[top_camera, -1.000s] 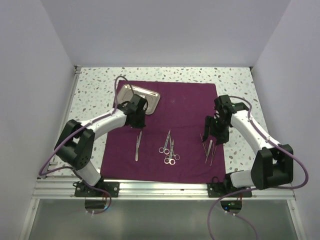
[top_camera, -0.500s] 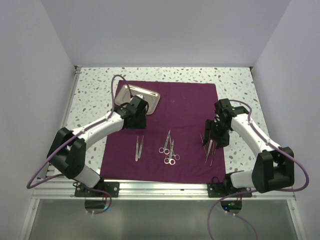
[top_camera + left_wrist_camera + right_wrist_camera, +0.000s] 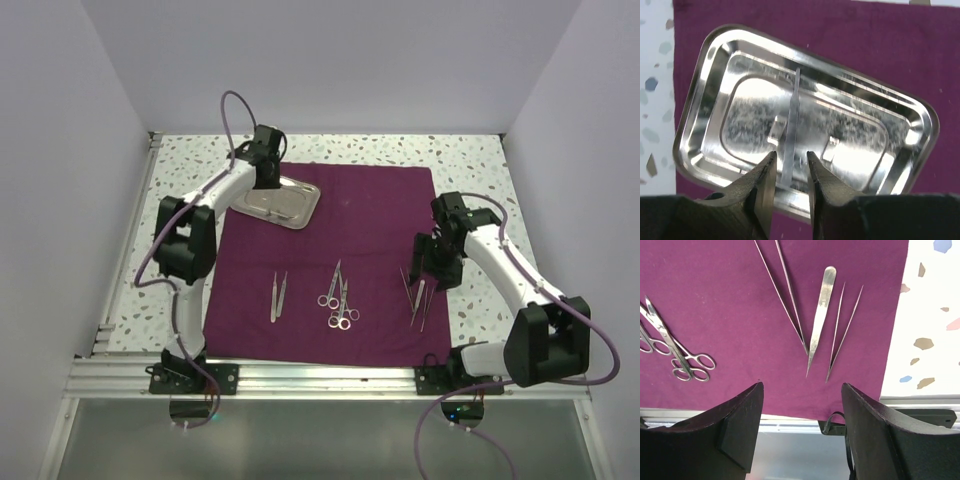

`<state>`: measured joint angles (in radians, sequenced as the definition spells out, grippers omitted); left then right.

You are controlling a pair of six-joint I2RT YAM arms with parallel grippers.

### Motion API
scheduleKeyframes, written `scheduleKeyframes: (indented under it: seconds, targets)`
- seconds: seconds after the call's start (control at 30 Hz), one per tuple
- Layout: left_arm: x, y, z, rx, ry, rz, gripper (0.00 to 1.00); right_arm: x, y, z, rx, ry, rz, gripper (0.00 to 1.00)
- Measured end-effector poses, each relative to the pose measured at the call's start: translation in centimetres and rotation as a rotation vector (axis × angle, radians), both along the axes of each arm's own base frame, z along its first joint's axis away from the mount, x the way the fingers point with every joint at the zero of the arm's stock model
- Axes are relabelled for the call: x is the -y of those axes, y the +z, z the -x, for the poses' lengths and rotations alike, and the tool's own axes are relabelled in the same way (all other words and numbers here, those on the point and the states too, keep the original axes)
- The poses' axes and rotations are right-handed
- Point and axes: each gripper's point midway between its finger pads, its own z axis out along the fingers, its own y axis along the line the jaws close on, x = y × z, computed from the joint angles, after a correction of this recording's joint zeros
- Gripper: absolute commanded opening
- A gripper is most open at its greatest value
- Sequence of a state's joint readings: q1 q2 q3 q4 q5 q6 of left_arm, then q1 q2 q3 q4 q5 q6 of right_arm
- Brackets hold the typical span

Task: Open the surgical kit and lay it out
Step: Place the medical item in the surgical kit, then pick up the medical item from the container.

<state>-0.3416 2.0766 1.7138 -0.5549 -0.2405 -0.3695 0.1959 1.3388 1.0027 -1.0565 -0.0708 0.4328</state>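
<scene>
The magenta cloth wrap (image 3: 370, 215) lies spread flat on the table. The steel tray (image 3: 300, 208) sits on its back left corner. My left gripper (image 3: 271, 184) hangs over the tray's near rim (image 3: 805, 202), jaws narrowly open (image 3: 791, 154), gripping nothing. A thin bright strip (image 3: 794, 115) runs along the tray floor; I cannot tell if it is a tool or a reflection. Tweezers (image 3: 277, 297) and scissors (image 3: 338, 297) lie mid-cloth. More tweezers (image 3: 820, 315) lie at the right, ahead of my wide-open right gripper (image 3: 802, 386), which hovers over the cloth (image 3: 715, 290).
Speckled tabletop (image 3: 480, 160) borders the cloth on the left, back and right. White walls close in three sides. A metal rail (image 3: 320, 378) with both arm bases runs along the near edge, just past the cloth's front hem (image 3: 790, 410).
My left arm swung from the cloth's left middle back to the tray, and its jaws went from shut to parted. The left tweezers stay lying on the cloth. The right arm barely moved.
</scene>
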Motion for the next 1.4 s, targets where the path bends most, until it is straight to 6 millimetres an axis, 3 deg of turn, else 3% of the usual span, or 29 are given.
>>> scheduleKeyframes:
  seconds: [0.27, 0.5, 0.67, 0.93, 1.4]
  targets:
    - [1.1, -5.2, -7.0, -0.012, -0.035, -0.012, 0.34, 0.3, 0.5, -1.0, 0.005, -0.005, 0.028, 0.67]
    - [0.5, -5.6, -9.8, 0.02, -0.037, 0.009, 0.37, 0.6, 0.0, -0.8, -0.028, -0.007, 0.045, 0.68]
    - [0.1, -5.4, -10.2, 0.029, -0.033, 0.01, 0.37, 0.9, -0.3, -0.8, -0.044, -0.012, 0.063, 0.67]
    - [0.3, -6.6, -9.2, 0.004, -0.066, 0.013, 0.3, 0.9, -0.8, -1.0, -0.066, -0.013, 0.068, 0.68]
    - [0.1, -6.9, -8.8, -0.004, -0.065, 0.007, 0.09, 1.1, -0.9, -1.1, -0.073, -0.015, 0.07, 0.68]
